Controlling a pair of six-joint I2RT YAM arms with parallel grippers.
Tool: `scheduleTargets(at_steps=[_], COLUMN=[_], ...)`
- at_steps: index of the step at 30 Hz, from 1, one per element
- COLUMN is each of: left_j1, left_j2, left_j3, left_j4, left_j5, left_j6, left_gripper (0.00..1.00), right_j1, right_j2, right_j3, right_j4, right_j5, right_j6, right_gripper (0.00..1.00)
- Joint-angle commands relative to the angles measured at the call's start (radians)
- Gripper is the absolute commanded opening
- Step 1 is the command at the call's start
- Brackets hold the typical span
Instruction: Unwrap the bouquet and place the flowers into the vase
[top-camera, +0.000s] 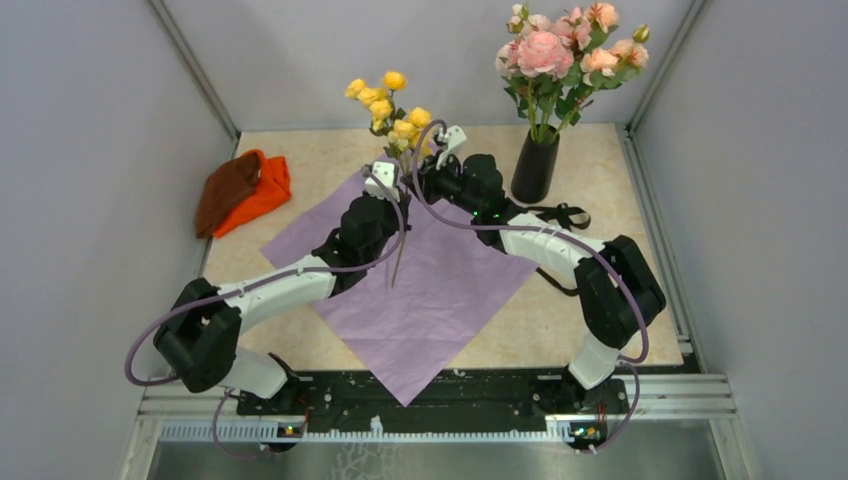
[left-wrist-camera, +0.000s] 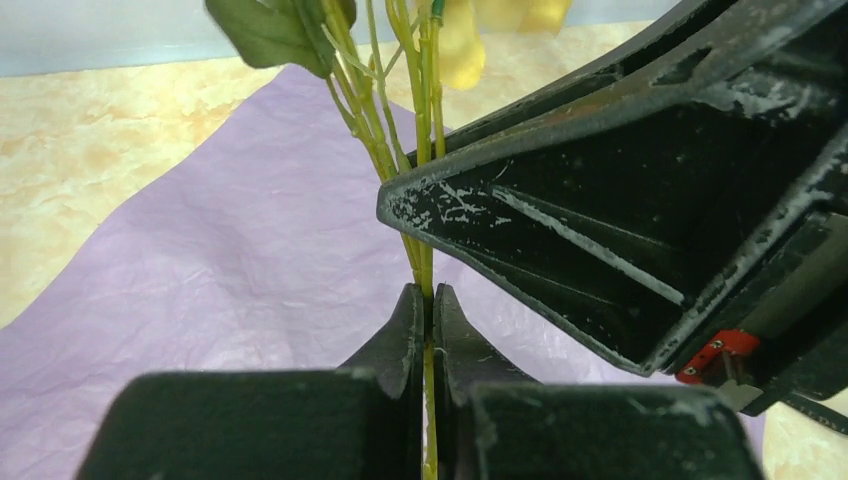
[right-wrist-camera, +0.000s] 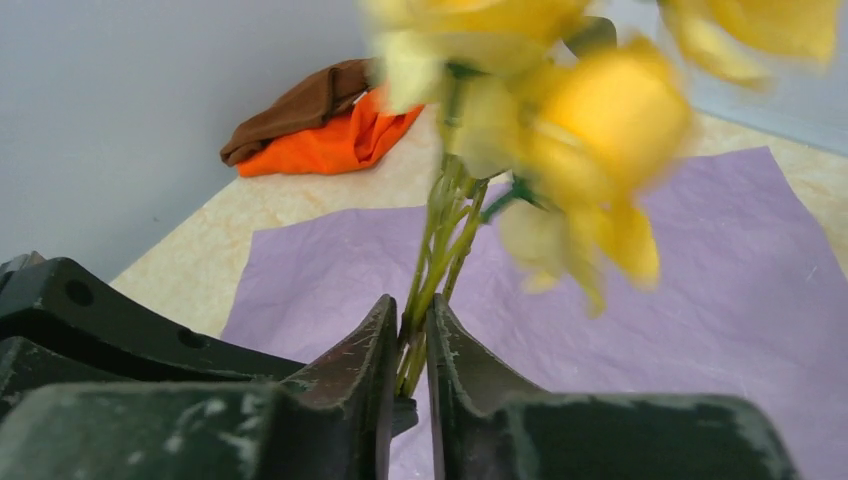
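Left pincer (left-wrist-camera: 425, 305) is clamped on the stems of the yellow flowers (top-camera: 388, 105), and I see the right pincer (right-wrist-camera: 412, 325) closed on them just above. They stand upright over the lilac paper (top-camera: 420, 300) spread across the middle of the bench (top-camera: 615, 180). Pink flowers (top-camera: 565, 50) sit in the vase (top-camera: 535, 168) near the far right corner.

One vase (top-camera: 534, 165), one pink bunch (top-camera: 545, 50), one yellow spray (top-camera: 381, 101), one lilac sheet (top-camera: 440, 290), one cloth bundle (top-camera: 243, 190) and one black ribbon (top-camera: 562, 214) are being counted.
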Motion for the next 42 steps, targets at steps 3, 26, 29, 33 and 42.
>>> scheduleTargets(at_steps=[3, 26, 29, 33, 42], left_j1=[-0.022, -0.023, -0.022, -0.022, -0.022], left_j2=[-0.063, -0.115, -0.117, -0.103, -0.028], left_j3=[0.024, -0.023, -0.039, -0.064, -0.076], left_j4=[0.086, -0.037, -0.053, -0.055, -0.055], left_j5=[-0.001, -0.142, -0.157, -0.144, -0.126], left_j6=[0.024, -0.054, -0.079, -0.108, -0.143], left_gripper=[0.00, 0.86, 0.86, 0.86, 0.86], right_j1=[0.030, 0.031, 0.030, 0.027, 0.022], right_j2=[-0.002, -0.078, -0.102, -0.128, -0.416], right_j3=[0.035, 0.189, 0.211, 0.284, 0.047], right_j4=[0.029, -0.144, -0.153, -0.190, 0.153], right_j5=[-0.031, 0.114, 0.155, 0.203, 0.258], right_j6=[0.016, -0.194, -0.242, -0.351, -0.659], right_gripper=[0.00, 0.00, 0.00, 0.00, 0.00])
